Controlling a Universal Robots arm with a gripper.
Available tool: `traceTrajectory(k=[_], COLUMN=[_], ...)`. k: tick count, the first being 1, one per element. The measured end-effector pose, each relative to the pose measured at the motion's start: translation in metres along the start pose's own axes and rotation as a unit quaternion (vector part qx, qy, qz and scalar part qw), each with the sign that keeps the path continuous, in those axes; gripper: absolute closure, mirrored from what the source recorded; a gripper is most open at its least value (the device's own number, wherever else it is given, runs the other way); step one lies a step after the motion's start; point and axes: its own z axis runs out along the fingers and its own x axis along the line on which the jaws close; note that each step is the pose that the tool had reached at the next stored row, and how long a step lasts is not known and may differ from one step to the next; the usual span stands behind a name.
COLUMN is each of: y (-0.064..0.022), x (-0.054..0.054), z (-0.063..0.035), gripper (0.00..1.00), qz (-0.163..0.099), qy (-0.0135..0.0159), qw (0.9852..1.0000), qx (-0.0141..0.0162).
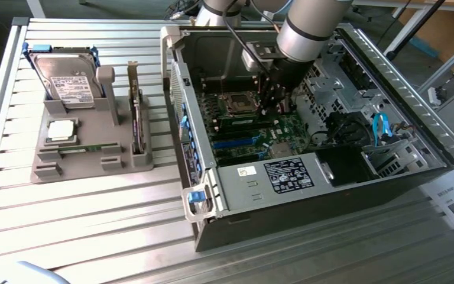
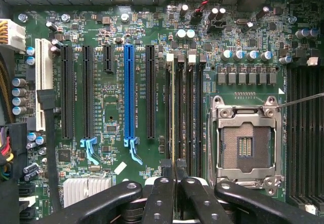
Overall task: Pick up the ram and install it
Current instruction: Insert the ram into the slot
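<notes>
The ram (image 2: 173,107) appears edge-on as a thin pale strip, lined up along a memory slot beside the empty processor socket (image 2: 246,145). My gripper (image 2: 174,177) is shut on the ram's near end, with its black fingers (image 2: 161,193) pressed close on either side. Whether the ram is seated in the slot or just above it, I cannot tell. In the exterior view, my gripper (image 1: 273,106) reaches down into the open computer case (image 1: 211,195), over the motherboard next to the processor socket (image 1: 237,104). A second ram stick (image 1: 81,148) lies in the grey holder (image 1: 69,168) outside the case.
The holder also carries a hard drive (image 1: 65,77), a silver processor chip (image 1: 61,130) and an upright expansion card (image 1: 138,118). Inside the case are a blue expansion slot (image 2: 129,92), black slots (image 2: 67,92), further memory slots (image 2: 304,133), the power supply (image 1: 290,174) and blue cables (image 1: 380,127).
</notes>
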Motion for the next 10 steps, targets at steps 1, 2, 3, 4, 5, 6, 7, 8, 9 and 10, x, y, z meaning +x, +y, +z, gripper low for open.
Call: traceTrajectory(k=[1,2,3,4,5,6,7,8,9,10], y=[0.0002,0.0004,0.0006,0.0008,0.0011,0.0013,0.0016,0.0019,0.0022,0.0023], x=[0.0000,0.0000,0.0000,0.0000,0.0000,0.0000,0.0000,0.0000,0.0000,0.0000], z=[0.0000,0.0000,0.0000,0.0000,0.0000,0.0000,0.0001,0.0001,0.0001,0.0001], gripper=[0.88,0.88,0.88,0.88,0.88,0.88,0.88,0.88,0.88,0.88], qz=[0.000,0.000,0.000,0.000,0.000,0.000,0.000,0.000,0.000,0.000], qy=[0.0000,0.0000,0.0000,0.0000,0.0000,0.0000,0.0000,0.0000,0.0000,0.0000], qw=[1.0000,1.0000,1.0000,1.0000,1.0000,1.0000,1.0000,1.0000,1.0000,1.0000], qx=[0.0003,0.0006,0.0010,0.0013,0.0017,0.0021,0.0025,0.0029,0.0032,0.0035])
